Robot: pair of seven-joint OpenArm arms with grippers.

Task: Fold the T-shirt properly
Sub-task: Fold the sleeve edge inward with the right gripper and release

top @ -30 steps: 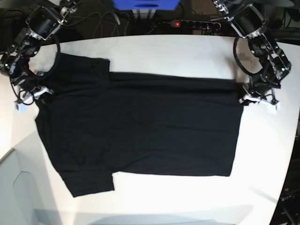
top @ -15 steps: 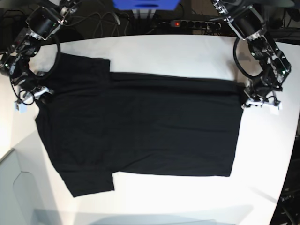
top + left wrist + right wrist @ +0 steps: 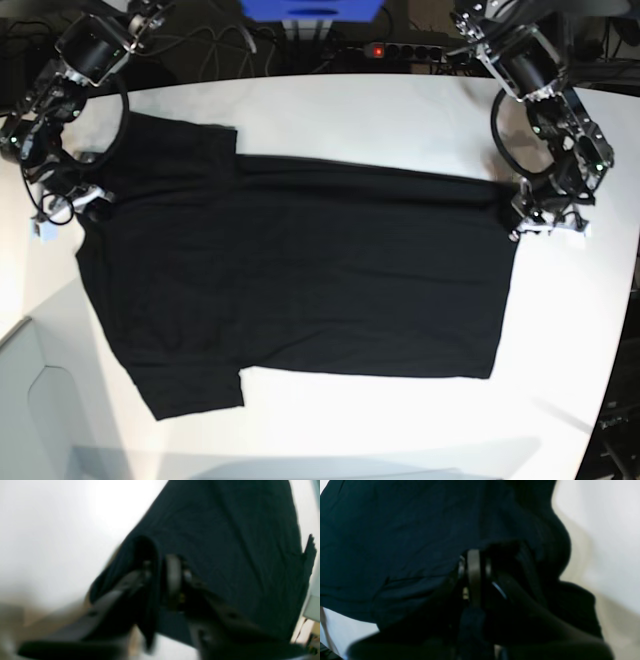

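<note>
Pinching both ends already, the left jaws [image 3: 541, 222] and right jaws [image 3: 72, 203] are each clamped on the plain black soft cotton T-shirt [image 3: 300, 280] spread flat between them on the white bench [image 3: 350, 120], floppy stuff, so grip edges.

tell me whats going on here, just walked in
A two-armed robot is starting to fold a plain black short-sleeved T-shirt spread flat on a white table. The left gripper pinches fabric at the hem corner, and the right gripper pinches fabric at the collar end. No fold has been made yet.
</note>
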